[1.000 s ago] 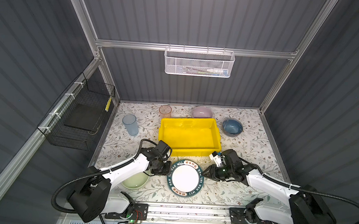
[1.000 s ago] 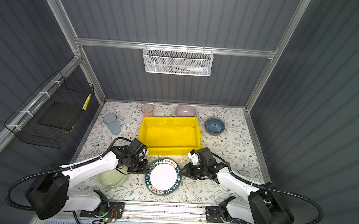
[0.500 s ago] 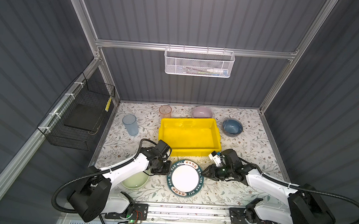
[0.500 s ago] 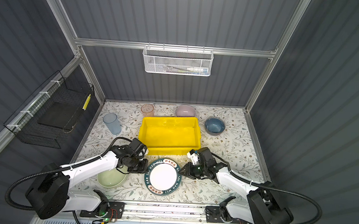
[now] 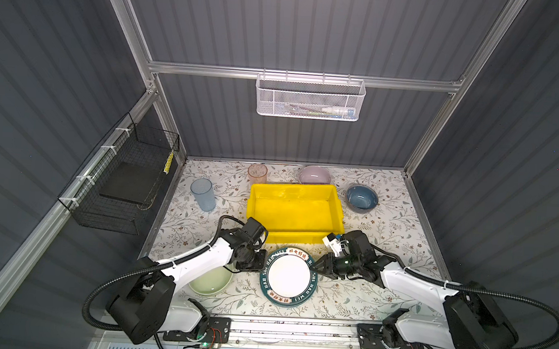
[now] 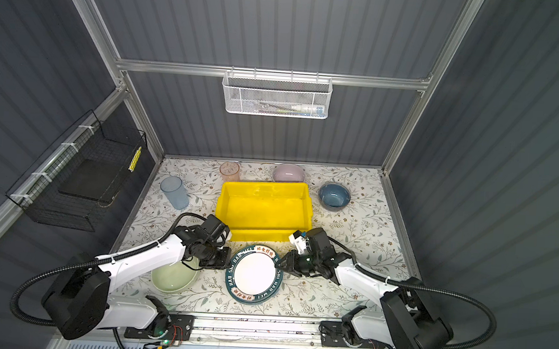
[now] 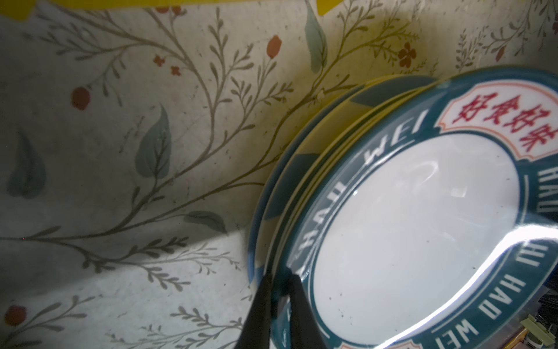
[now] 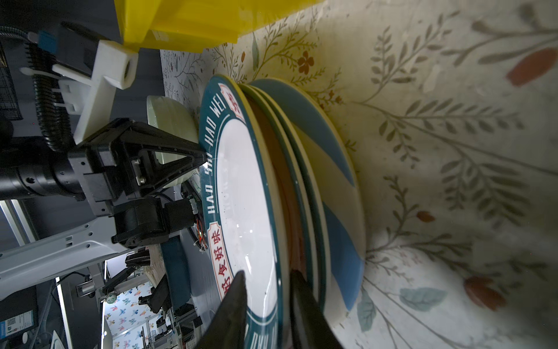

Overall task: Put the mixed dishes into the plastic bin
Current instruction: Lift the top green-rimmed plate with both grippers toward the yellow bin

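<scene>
Left claw (image 7: 280, 279) sits clamped on the rim of the lettered plate (image 7: 407, 235), right claw (image 8: 268, 273) straddles the opposite rim, grip unconfirmed; the plate probably lifts best level, both sides together, clear of the lower plates (image 8: 332, 187).

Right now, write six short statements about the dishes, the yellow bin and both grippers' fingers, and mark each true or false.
1. The shallow yellow rectangular plastic bin holds no dishes. True.
2. The round green-rimmed lettered plate tops a stack of other plates. True.
3. The tall blue translucent tumbler lies on its side. False: it stands upright on the table, left of the bin in both top views.
4. The pale green round bowl sits in the bin. False: it rests on the table beside the plate stack.
5. The left gripper has its fingers shut on the lettered plate's rim. True.
6. The right gripper hovers over the bin. False: its fingers straddle the plate's opposite rim.
</scene>
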### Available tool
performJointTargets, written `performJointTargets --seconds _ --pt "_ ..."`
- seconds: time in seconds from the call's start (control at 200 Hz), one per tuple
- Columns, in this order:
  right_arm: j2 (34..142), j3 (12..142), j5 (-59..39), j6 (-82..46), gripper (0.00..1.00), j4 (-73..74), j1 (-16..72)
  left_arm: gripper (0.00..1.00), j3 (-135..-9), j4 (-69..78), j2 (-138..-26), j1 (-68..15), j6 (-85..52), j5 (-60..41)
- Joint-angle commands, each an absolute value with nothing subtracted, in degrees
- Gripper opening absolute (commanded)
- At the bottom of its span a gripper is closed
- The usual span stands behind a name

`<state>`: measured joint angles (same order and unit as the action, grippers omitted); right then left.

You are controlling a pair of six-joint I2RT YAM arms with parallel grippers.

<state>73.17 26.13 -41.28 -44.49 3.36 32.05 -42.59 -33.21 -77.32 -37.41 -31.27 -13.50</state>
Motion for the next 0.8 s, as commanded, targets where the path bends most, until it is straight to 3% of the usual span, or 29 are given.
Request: performJointTargets --seconds 0.0,0.555,0.796 --pt "74.43 26.8 -43.42 -45.33 0.24 6.5 33.13 0.12 -41.12 -31.12 -80.43 -38.32 -31.02 -14.4" --pt "72.21 28.2 -41.5 -43.93 0.08 -0.16 33.27 0.15 -42.6 -32.01 -77.87 -38.49 -31.79 -14.72" --pt "68.71 29.7 -40.83 -42.21 0.07 -5.32 33.25 0.33 -46.53 -38.82 -74.12 -38.5 -31.85 -9.52"
